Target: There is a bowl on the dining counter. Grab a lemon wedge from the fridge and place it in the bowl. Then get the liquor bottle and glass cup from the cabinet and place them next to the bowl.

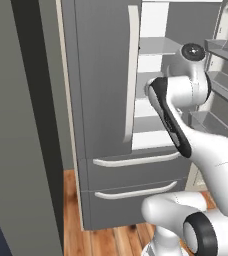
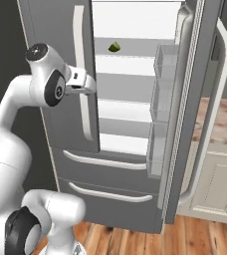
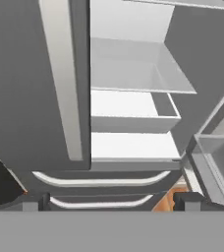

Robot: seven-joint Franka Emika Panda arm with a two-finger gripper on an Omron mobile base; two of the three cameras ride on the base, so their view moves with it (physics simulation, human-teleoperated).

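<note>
**Robot arm waiting at the open fridge**

The fridge (image 2: 60, 60) is standing with its right door (image 2: 197, 99) swung wide open. Its left door (image 1: 101, 75) is staying shut. Inside, the white shelves (image 3: 128, 74) are showing one above the other.

The lemon wedge (image 2: 114, 47) is sitting on a high shelf inside the fridge. It is tiny and olive-yellow, and nothing is touching it.

The gripper (image 2: 88, 83) is hanging in front of the shut left door, right by the long pale handle (image 2: 80, 74). It is well below the lemon wedge and off to the side of it. Its two dark finger tips (image 3: 35, 202) are standing far apart in the hand view, so the gripper is spread wide and is holding nothing.

The open door is carrying clear bins (image 2: 163, 84) on its inner side. Two drawers (image 1: 131, 175) with curved pale handles are sitting under the doors. A wooden floor (image 2: 135, 239) is lying below the fridge. A cream unit (image 2: 215, 184) is standing behind the open door.
</note>
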